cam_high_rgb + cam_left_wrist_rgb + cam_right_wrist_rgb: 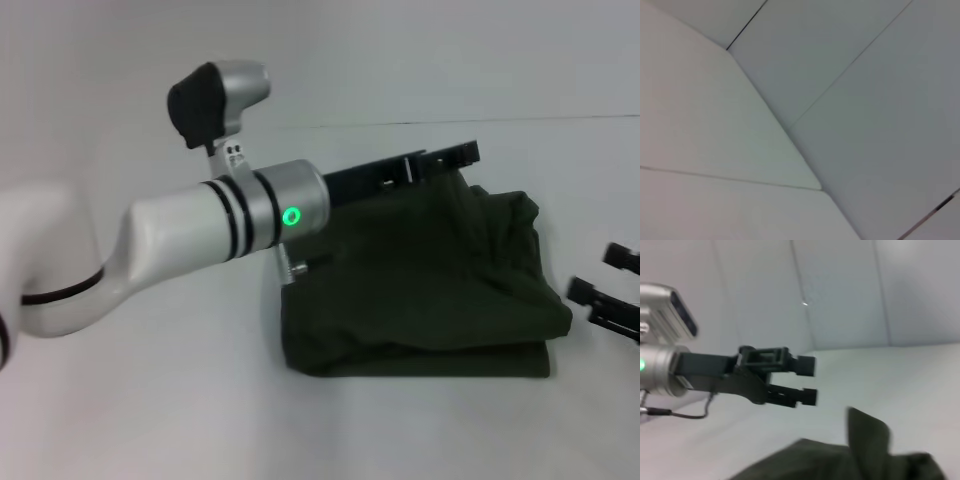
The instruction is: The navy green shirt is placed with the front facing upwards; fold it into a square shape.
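Two hands visible. Navy green shirt (425, 285) lies on the worktop (150, 420) as a rumpled, roughly square bundle; folding looks mostly done, edges untidy. Left hand (807, 381) hovers above the shirt's far edge, released, empty. Right hand (610, 290) beside the shirt; open, empty.

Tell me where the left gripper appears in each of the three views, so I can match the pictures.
Head view: the left gripper is above the far edge of the navy green shirt, right of centre.
Left wrist view: not in it; only pale surfaces.
Right wrist view: left gripper near centre, jaws apart, holding nothing, above the shirt.
Shared landmark: the shirt, in head and right wrist views.
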Tool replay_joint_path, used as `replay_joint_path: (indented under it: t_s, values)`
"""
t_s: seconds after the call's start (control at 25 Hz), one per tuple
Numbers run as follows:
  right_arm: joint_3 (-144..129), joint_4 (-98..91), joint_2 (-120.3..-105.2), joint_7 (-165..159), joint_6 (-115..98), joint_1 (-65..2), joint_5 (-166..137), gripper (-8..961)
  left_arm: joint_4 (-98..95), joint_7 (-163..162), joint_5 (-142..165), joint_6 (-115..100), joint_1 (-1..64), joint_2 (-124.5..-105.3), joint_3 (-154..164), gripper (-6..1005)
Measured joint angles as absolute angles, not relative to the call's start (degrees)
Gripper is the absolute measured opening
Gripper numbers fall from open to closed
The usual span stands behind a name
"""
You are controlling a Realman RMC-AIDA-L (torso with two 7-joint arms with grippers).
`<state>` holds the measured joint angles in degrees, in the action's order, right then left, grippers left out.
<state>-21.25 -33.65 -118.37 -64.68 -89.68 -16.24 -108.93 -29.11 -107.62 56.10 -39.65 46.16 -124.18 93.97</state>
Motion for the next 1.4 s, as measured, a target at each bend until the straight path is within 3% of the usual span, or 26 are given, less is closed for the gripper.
replay_joint_path:
  t_s: [0.16, 0.4, 1.08, 1.4]
  values:
    - [-23.2, -33.5, -119.67, -64.6, -89.5, -20.0, -109.9, 851, -29.2, -103.0, 56.6, -45.7, 42.9, -123.95, 88.0, 909]
    - [-29.1, -27.6, -119.94, -64.7, -83.5, -25.3, -110.1, 851, -29.8, -101.8, 62.5, -52.2, 38.9, -123.63, 77.5, 908]
    - [-32.1, -21.1, -119.79, -64.8, -77.2, -20.8, -110.2, 850, -30.0, -101.5, 65.0, -53.4, 37.4, -123.64, 73.6, 904]
    - [-28.6, -21.6, -119.71, -64.5, -80.4, -23.0, -109.1, 851, -30.0, -101.1, 65.0, -53.3, 37.4, -123.57, 73.0, 904]
